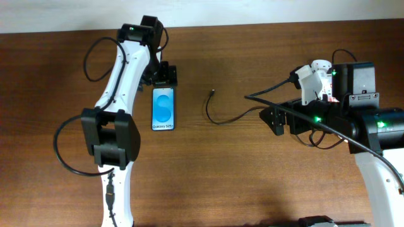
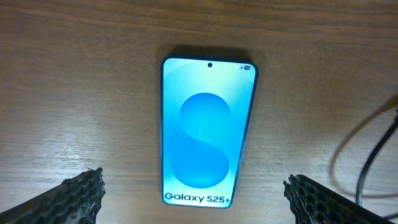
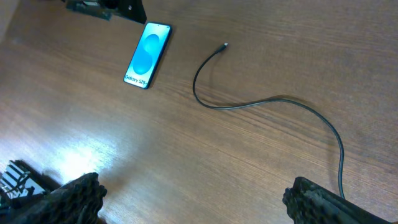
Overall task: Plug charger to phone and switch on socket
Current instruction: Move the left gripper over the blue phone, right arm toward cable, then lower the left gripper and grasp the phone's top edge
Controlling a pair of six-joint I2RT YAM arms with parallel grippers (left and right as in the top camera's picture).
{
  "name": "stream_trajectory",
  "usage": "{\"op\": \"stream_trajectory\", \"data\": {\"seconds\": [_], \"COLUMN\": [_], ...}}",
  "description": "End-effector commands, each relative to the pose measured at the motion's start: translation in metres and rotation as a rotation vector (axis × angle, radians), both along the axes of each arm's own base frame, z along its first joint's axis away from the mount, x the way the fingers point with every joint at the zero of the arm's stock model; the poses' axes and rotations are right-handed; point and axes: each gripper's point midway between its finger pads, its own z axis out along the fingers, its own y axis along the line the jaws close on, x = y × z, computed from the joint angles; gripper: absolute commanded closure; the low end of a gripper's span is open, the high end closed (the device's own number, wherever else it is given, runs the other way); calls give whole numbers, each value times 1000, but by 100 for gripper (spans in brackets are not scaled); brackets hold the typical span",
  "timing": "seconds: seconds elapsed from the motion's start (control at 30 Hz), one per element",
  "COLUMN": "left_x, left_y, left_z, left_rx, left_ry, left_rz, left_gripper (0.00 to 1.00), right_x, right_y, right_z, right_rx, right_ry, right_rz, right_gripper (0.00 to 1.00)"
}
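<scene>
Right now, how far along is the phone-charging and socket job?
Nothing looks done. The long thin black charger cable lies loose, its tip apart from the blue-screened black smartphone. In hand: nothing; the left arm's fingers hang open over the phone, the right arm's fingers open and empty. Left: grasp the tip, plug it in, then switch on the white power strip.

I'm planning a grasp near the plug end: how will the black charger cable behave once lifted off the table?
Likely floppy: the charger lies in loose curves on the table, so its tail should sag and drag. Probably light, being so thin. Its connector tip may droop or swing unless gripped close behind it.
</scene>
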Motion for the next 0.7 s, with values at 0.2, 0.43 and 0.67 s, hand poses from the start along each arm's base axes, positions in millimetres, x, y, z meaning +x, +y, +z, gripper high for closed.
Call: {"op": "stream_trajectory", "data": {"seconds": [0.2,0.43,0.67], "left_x": [-12,-17,-19], "left_y": [-8,-6,-6], "left_z": [-46,-65,-74], "left_rx": [24,29,29], "left_ry": [62,80,82], "left_rz": [-5,-57,-56], "left_gripper": [0,0,1], "right_x": [1,1,1], "right_y": [4,4,4], "right_z": [6,6,6], "right_rx": [14,14,14], "right_ry": [-12,-11,-11], "right_rz": [9,9,9], "right_gripper": [2,2,2]}}
